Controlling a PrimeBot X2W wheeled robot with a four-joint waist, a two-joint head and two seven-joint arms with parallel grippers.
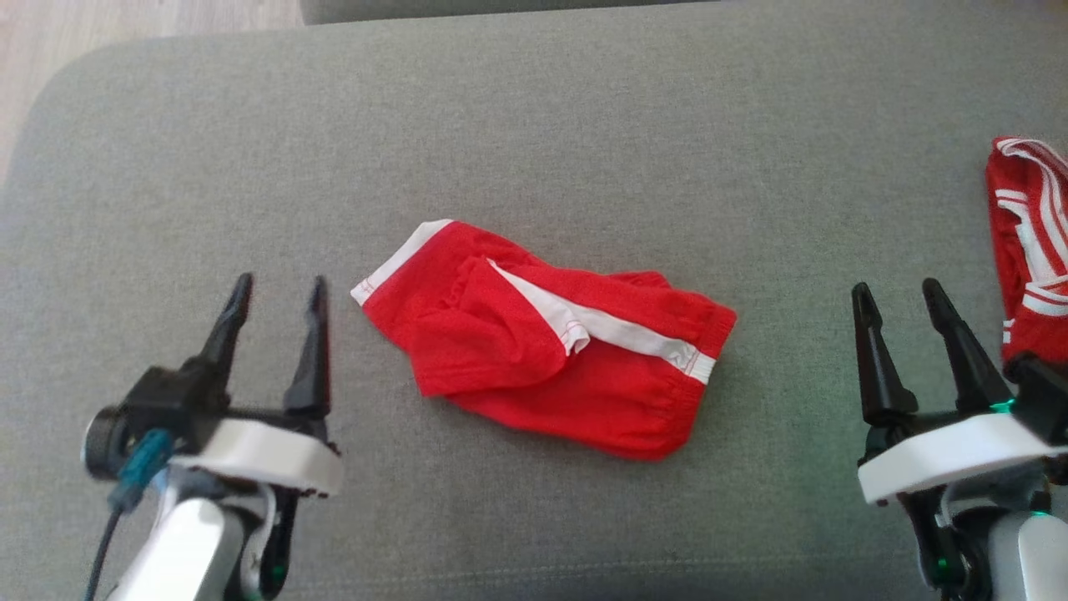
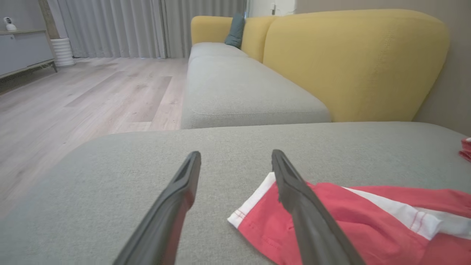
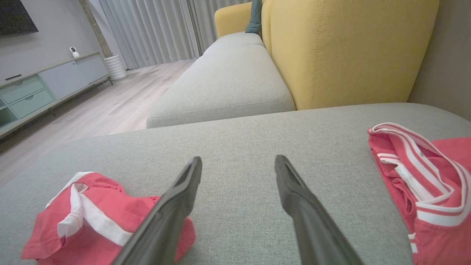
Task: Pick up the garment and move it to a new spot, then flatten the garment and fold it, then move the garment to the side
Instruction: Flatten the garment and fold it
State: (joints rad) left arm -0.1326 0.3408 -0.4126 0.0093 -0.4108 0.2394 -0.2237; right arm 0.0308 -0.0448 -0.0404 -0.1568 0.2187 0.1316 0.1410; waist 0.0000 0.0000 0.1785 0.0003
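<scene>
**Handling.** The garment [image 1: 542, 351], a pair of red shorts with white trim, is lying crumpled at the middle of the grey cushion [image 1: 534, 117], between the two grippers. Judging by how it is sagging and creasing, it is behaving as light, thin, limp fabric. It is offering no stiffness, and a corner lifted alone is likely to be dragging the rest behind it. Its nearest edge is showing as a rounded fold of red cloth. Beyond that, one leg is lying doubled over the body and hiding part of the white side stripe [image 1: 622, 332]. The gathered waistband [image 1: 667, 417] at the robot's right end and the white hem [image 1: 399, 263] at the left end are looking like the firmest places to pinch, since their doubled seams are giving the fingers more to bite on.

**Grippers.** The left gripper [image 1: 280, 288] is standing with its jaws spread wide and holding nothing, just beside the hem end. In the left wrist view one finger [image 2: 294, 191] is overlapping the hem, and contact cannot be confirmed. The right gripper [image 1: 896, 292] is likewise standing wide apart and empty, clear of the waistband end. Farther right, a second red garment [image 1: 1030, 242] is lying at the cushion's edge, close beside that gripper's body.
</scene>
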